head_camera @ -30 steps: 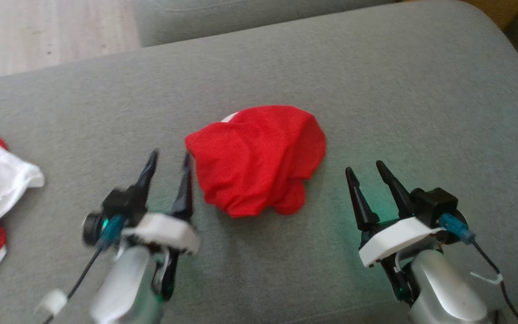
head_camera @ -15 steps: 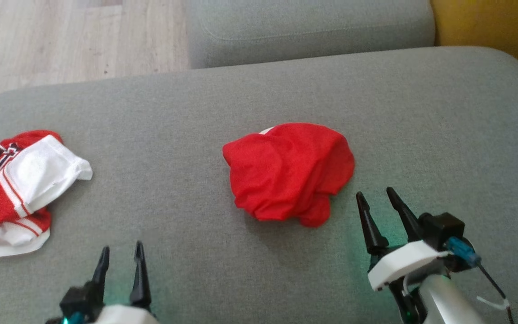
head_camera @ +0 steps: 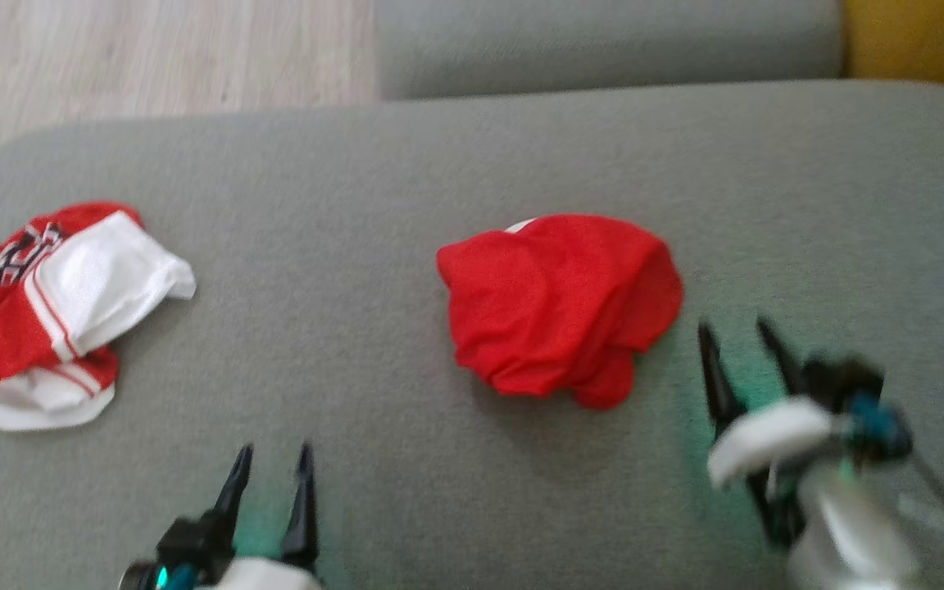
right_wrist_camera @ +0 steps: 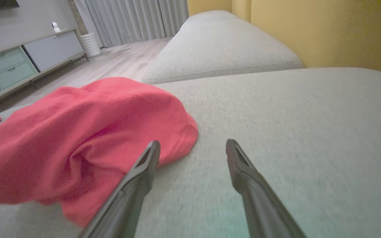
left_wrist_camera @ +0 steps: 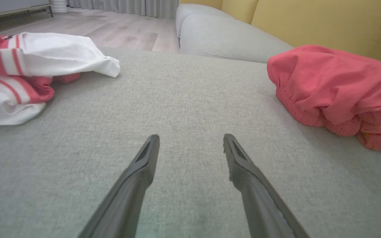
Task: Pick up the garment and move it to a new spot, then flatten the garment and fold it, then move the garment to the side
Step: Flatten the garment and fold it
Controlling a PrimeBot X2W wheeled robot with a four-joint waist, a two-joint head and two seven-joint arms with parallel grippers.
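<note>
I am holding both sets of jaws spread as wide as they go, and neither is gripping anything. The red garment (head_camera: 558, 307) is lying in a crumpled heap in the middle of the grey cushion (head_camera: 406, 180), not yet lifted.

A second ago my left jaws were sitting just beside the garment's left edge. Now they are hanging low and well apart from it, over bare cushion between it and the red-and-white bundle (head_camera: 62, 311) at the far left. My head has been turning too, so the whole scene is sliding across its view, but the garment itself is not shifting.

My right jaws are staying just beside its near right edge. One finger (right_wrist_camera: 141, 175) is overlapping the cloth in the wrist view, though I cannot tell whether it is touching.

I am reading this as the left arm backing off and leaving the pick-up to the right. The moving, flattening and folding are all still waiting.
</note>
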